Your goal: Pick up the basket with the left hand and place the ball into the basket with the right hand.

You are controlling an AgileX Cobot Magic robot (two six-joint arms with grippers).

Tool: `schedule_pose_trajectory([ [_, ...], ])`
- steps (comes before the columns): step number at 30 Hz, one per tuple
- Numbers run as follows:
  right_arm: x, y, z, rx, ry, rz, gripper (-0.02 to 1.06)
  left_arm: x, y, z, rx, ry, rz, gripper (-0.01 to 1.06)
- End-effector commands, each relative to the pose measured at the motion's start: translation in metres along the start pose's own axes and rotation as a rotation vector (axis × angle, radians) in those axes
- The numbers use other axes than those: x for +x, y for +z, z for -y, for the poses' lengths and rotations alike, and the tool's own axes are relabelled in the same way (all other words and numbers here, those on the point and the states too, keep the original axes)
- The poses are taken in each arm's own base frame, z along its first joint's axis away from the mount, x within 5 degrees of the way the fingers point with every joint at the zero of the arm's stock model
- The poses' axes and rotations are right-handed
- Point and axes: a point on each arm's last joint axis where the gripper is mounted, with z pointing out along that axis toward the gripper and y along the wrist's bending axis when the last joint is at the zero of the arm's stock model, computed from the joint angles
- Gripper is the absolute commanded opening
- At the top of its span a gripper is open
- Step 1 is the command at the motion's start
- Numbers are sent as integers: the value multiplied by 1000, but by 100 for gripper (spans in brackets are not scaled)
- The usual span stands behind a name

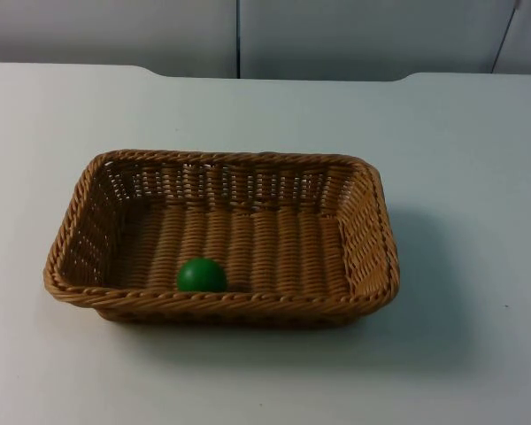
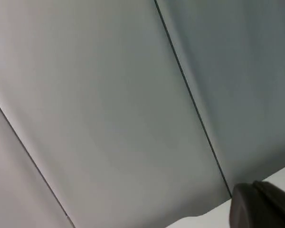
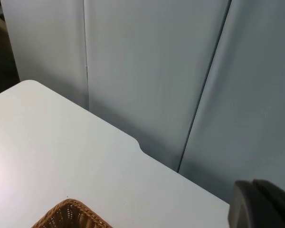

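- Left gripper [image 2: 262,205]: one dark fingertip seen from its own wrist camera, pointed up at the grey partition wall [image 2: 133,104] with a sliver of table edge beside it; whether its fingers are apart or together I cannot tell; this arm looks parked, well away from the work.
- Right gripper [image 3: 261,204]: one dark fingertip too, aimed at the wall; spread or closed, cannot tell; a corner of the basket [image 3: 69,216] peeks in below it.
- In the top view the basket [image 1: 372,239] sits flat on the white table [image 1: 478,159], centre frame; the green ball [image 1: 201,275] already rests inside, against the near wall, lower left of the floor.
- Risk, as I judge it: lift one rim unevenly and the basket tips; the ball rolls across the weave; the low walls might not hold it.
- Nothing else stands near the basket; approach looks open on all sides.
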Motion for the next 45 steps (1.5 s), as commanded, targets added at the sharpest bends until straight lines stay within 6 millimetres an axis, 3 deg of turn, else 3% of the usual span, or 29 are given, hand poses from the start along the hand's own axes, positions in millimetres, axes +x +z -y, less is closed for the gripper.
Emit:
schedule_pose_trajectory([
  [1, -2, -6, 0, -10, 12, 20, 0, 0, -1, -4, -47, -339, 12, 0],
  [2, -2, -6, 0, -10, 12, 20, 0, 0, -1, -4, -47, -339, 12, 0],
  [7, -2, -6, 0, -11, 12, 20, 0, -6, -1, 3, 67, -1099, 44, 0],
  [8, -2, -6, 0, -11, 12, 20, 0, -6, -1, 3, 67, -1099, 44, 0],
  [11, -2, -6, -1, -13, 13, 20, 0, -13, -3, 13, 211, -1327, 32, 0],
  [19, -2, -6, -1, -22, 16, 21, 0, -30, -14, 36, 592, -1520, -42, 0],
  [21, -2, -6, -3, -38, 22, 23, 0, -32, -17, 41, 662, -1420, -38, 0],
  [23, -2, -6, -3, -44, 23, 24, 0, -33, -20, 46, 709, -1192, 6, 0],
  [24, -2, -6, -3, -44, 23, 24, 0, -33, -20, 46, 709, -1192, 6, 0],
  [26, -2, -6, -5, -61, 26, 26, 0, -32, -22, 49, 718, -944, 52, 0],
  [28, -3, -6, -6, -75, 31, 27, 0, -25, -22, 52, 689, -581, 77, 0],
  [29, -3, -6, -6, -75, 31, 27, 0, -25, -22, 52, 689, -581, 77, 0],
  [30, -3, -6, -7, -83, 29, 28, 0, -22, -21, 52, 668, -475, 71, 0],
  [32, -3, -6, -7, -89, 31, 29, 0, -16, -17, 48, 593, -281, 61, 0],
  [36, -3, -6, -8, -91, 32, 29, 0, -11, -9, 34, 400, -198, 54, 0],
  [39, -3, -6, -8, -91, 37, 29, 0, -8, -3, 14, 163, -24, 48, 0],
  [45, -3, -6, -8, -91, 40, 29, 0, -2, -2, -13, -131, 271, -29, 0],
])
